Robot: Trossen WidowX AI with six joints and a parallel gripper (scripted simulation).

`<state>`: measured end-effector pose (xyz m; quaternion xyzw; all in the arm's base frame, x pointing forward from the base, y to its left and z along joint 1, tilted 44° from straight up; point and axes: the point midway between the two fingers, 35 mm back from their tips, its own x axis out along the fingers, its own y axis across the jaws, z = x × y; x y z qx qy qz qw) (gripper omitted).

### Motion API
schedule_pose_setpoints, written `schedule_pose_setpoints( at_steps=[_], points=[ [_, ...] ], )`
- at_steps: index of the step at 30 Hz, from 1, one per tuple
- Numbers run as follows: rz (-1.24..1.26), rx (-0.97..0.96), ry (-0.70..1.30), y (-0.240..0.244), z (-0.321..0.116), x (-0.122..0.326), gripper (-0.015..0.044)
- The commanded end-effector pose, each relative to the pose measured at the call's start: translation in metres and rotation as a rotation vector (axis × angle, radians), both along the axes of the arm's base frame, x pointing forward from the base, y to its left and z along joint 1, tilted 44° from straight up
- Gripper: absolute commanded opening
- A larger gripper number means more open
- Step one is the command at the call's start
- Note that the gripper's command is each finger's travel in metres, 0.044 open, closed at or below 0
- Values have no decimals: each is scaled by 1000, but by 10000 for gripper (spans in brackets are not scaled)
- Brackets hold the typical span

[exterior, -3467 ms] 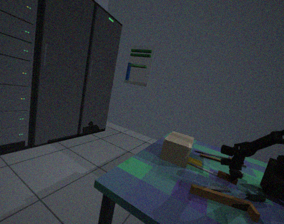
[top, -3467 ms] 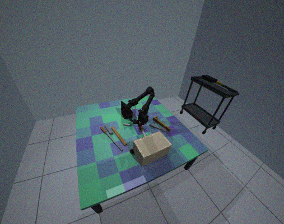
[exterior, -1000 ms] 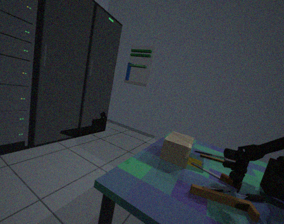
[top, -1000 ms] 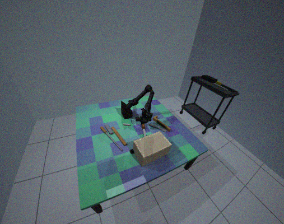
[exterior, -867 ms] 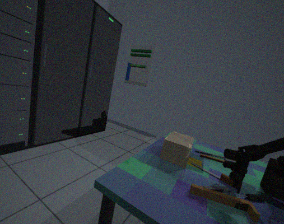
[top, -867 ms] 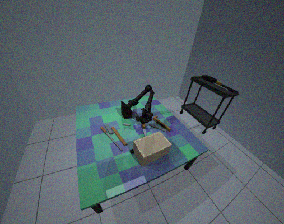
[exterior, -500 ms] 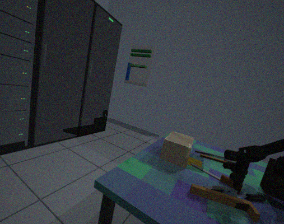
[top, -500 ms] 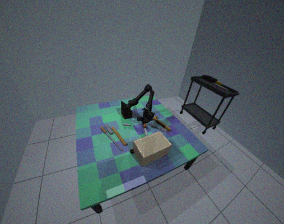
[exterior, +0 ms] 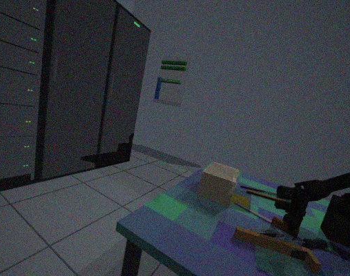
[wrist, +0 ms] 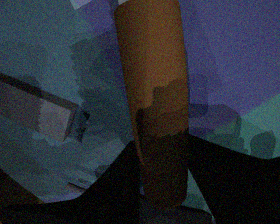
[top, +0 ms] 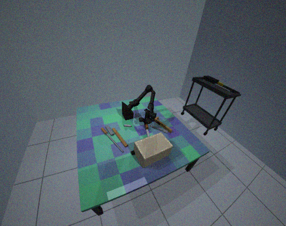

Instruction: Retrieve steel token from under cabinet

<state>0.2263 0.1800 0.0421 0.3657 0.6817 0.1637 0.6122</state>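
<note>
1 long tool is being held: we are seeing its orange-brown handle (top: 146, 127) (exterior: 279, 223) (wrist: 153, 65) in the grip and its thin pale blade (top: 147, 133) (exterior: 253, 211) pointing at the cabinet (top: 153, 145) (exterior: 215, 186). We are judging this as the reach-in step, retrieval unfinished. Fingers (top: 146, 123) (exterior: 292, 234) are standing about 1/3 open, clamping the handle from 2 sides. The blade end is meeting the cabinet's edge in the top view; we are not managing to tell if it is going underneath.

Token: not showing in any of the 3 views; we are assuming it is still lying under the cabinet. Next move is calling for keeping the blade low over the tabletop (top: 105, 166) (exterior: 177, 241) (wrist: 251, 55), getting behind the token, then dragging it out; we are flagging a risk of pushing it deeper.
</note>
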Motion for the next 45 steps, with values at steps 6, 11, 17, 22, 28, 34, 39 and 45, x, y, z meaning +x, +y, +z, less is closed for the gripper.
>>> schedule_pose_setpoints(
  at_steps=[6, 11, 17, 22, 28, 34, 39, 45],
  points=[
    [4, 8, -11, 8, 10, 2, 0],
    [4, 8, -11, 8, 11, 2, 0],
    [4, 8, -11, 12, 14, 3, 0],
    [1, 3, -2, 10, 11, 1, 105],
    [2, 4, -2, 11, 11, 1, 200],
    [-1, 9, -6, 11, 11, 1, 270],
    [1, 8, -8, 11, 10, 1, 270],
    [-1, 9, -6, 12, 8, 1, 270]
  ],
)
